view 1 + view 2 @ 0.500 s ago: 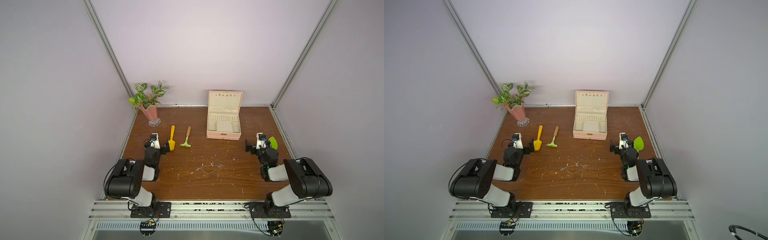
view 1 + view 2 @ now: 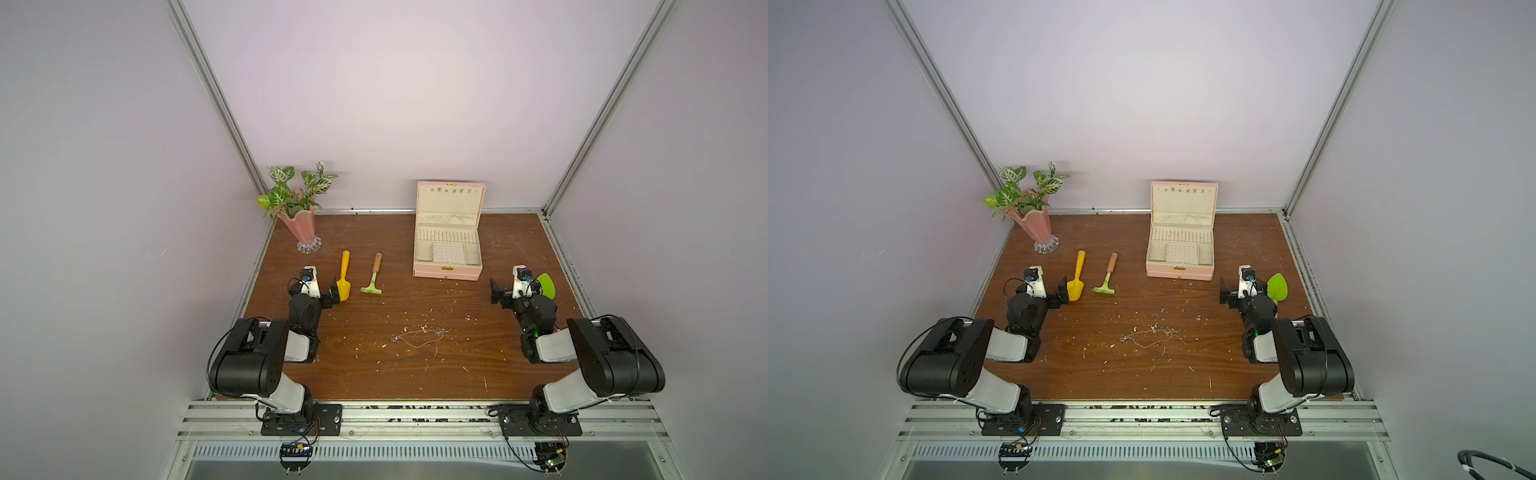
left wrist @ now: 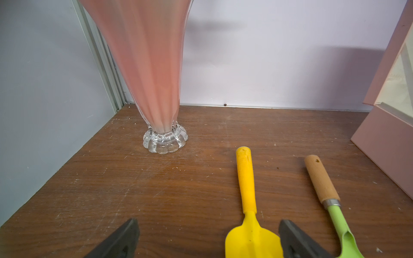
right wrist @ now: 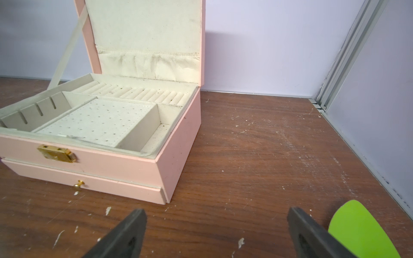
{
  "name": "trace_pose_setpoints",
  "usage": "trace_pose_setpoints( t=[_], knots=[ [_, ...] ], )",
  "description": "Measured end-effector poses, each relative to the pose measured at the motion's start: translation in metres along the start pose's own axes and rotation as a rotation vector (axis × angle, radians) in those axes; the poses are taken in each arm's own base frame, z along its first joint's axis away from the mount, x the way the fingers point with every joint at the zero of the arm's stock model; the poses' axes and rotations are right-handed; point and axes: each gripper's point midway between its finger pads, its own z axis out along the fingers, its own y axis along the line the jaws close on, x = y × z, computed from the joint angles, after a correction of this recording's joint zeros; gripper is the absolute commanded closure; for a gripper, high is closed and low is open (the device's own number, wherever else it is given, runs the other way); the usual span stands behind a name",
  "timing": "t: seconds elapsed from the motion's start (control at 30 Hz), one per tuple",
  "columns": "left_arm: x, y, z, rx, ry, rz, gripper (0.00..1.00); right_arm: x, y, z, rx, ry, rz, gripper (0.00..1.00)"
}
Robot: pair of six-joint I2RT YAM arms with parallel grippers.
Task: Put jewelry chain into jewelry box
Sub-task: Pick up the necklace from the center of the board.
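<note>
Silvery thin jewelry chain [image 2: 419, 337] at frame centre, pink open jewelry box [image 2: 448, 272] above it, left gripper [image 3: 207, 226] and right gripper [image 4: 216, 214] both wide, empty

Jewelry chain [image 2: 417, 337] [image 2: 1148, 337]: in both top views you see a very fine pale thread. It lies flat in a loose open loop near the middle of the table [image 2: 374, 374], well apart from the box.

Jewelry box [image 2: 446, 272] [image 2: 1179, 272] [image 4: 125, 165]: pink with cream lining, toward the table's back edge, lid standing upright. Your right wrist view shows ring rolls at the rear, a dotted panel in the centre, a slotted side compartment, a gold clasp and a knobbed drawer.
</note>
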Motion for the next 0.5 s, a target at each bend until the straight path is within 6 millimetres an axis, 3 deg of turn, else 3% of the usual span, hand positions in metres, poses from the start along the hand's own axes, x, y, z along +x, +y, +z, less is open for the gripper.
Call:
trace_pose_setpoints(
  t=[0.1, 0.2, 0.33, 0.43, 0.5],
  knots=[
    [-0.003, -0.001, -0.001, 0.006, -0.007, 0.002, 0.01, -0.001, 0.001, 0.0, -0.004, -0.002, 0.0, 0.0],
    [-0.022, -0.005, -0.01, 0.033, -0.065, 0.009, 0.01, -0.007, 0.002, -0.006, -0.012, -0.01, -0.002, 0.0],
    [-0.063, -0.014, -0.039, 0.082, -0.201, 0.023, 0.01, -0.048, 0.004, -0.019, -0.026, -0.069, 0.038, 0.02],
    [-0.091, -0.032, -0.057, 0.16, -0.286, 0.025, 0.01, -0.093, 0.014, -0.027, -0.092, -0.148, 0.09, 0.15],
    [-0.098, -0.056, -0.067, 0.243, -0.302, 0.029, 0.01, -0.106, 0.029, -0.03, -0.16, -0.153, 0.121, 0.22]
  ],
)
